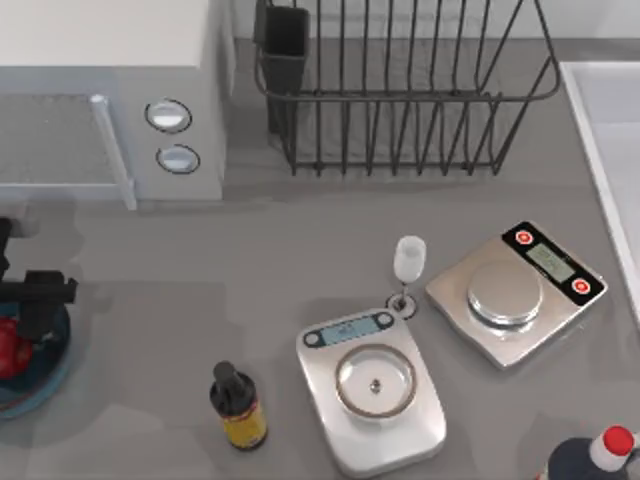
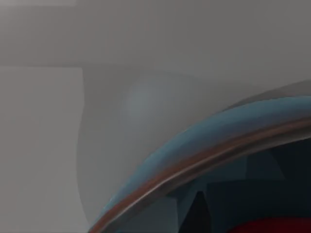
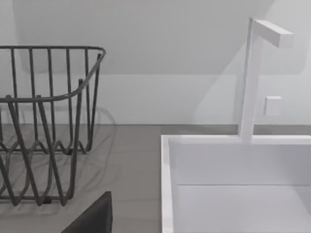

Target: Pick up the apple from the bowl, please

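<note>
From above, my left pincer hangs dark over the shallow blue-teal bowl at the grey bench's far left edge, just above the small glossy red apple lying inside. Whether its fingers are wide or narrow, I cannot tell. This looks like the reach-and-grasp step; next comes closing on the fruit and lifting straight.

Left wrist: the bowl's smooth curved rim, a sliver of red apple beneath.

Right wrist: a dark wire rack and a white sink.

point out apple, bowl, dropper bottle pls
apple (image 1: pixel 10 347): top view, its red side beside the left gripper.
bowl (image 1: pixel 40 392): top view, its teal rim.
dropper bottle (image 1: pixel 238 407): top view, its dark body.
</note>
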